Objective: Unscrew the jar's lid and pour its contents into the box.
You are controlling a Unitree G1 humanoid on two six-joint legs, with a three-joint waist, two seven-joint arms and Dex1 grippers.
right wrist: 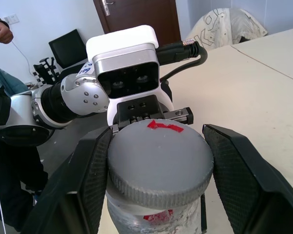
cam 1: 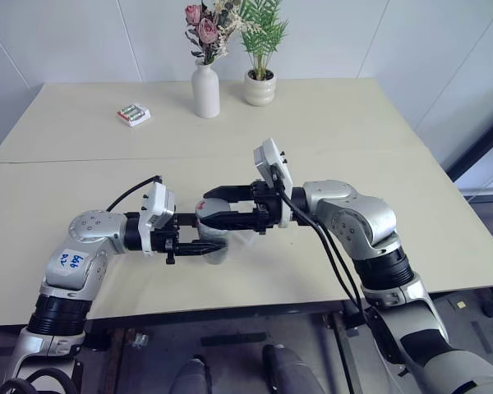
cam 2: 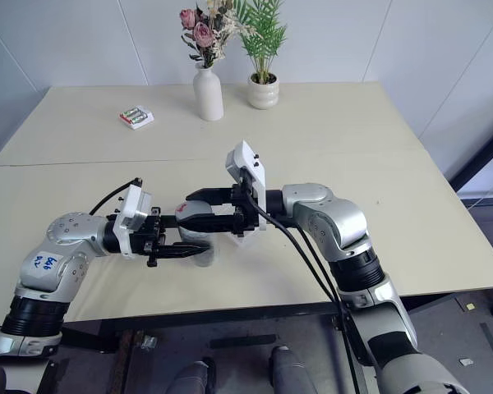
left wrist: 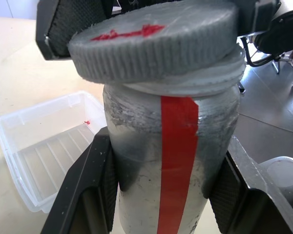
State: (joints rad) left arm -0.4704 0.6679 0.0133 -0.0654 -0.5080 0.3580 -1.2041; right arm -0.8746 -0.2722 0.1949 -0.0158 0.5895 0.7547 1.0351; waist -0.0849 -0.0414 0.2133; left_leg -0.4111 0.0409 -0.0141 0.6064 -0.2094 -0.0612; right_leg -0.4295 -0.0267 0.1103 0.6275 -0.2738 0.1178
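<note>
- Nearest to camera: jar (left wrist: 171,161), grey-silver cylinder with red stripe down its side, upright and raised above bench (cam 1: 82,164).
- Left tool (cam 1: 204,245) clamped on jar body, fingers (left wrist: 95,195) pressed against both sides below the neck.
- Grey ribbed lid (right wrist: 158,163) with red mark on top, sitting tilted on jar's threaded neck, one edge lifted off the rim.
- Right tool (cam 1: 218,207) reaching in level from the opposite side, fingers (right wrist: 93,170) flanking the lid; one pad against the lid's ribbed edge, the other with a slight gap in right wrist view. Cannot tell whether fully clamped.
- Box (left wrist: 44,146), clear shallow plastic tray with rounded corners, resting on bench below and just beside the jar, partly hidden behind both tools in head views; tiny red speck inside.
- Contents of jar hidden behind opaque wall.
- White vase (cam 1: 205,90) with dried flowers and small potted plant (cam 1: 260,78) standing side by side at far edge of bench.
- Small red-green-white packet (cam 1: 134,114) lying near vase, well apart from the tools.
</note>
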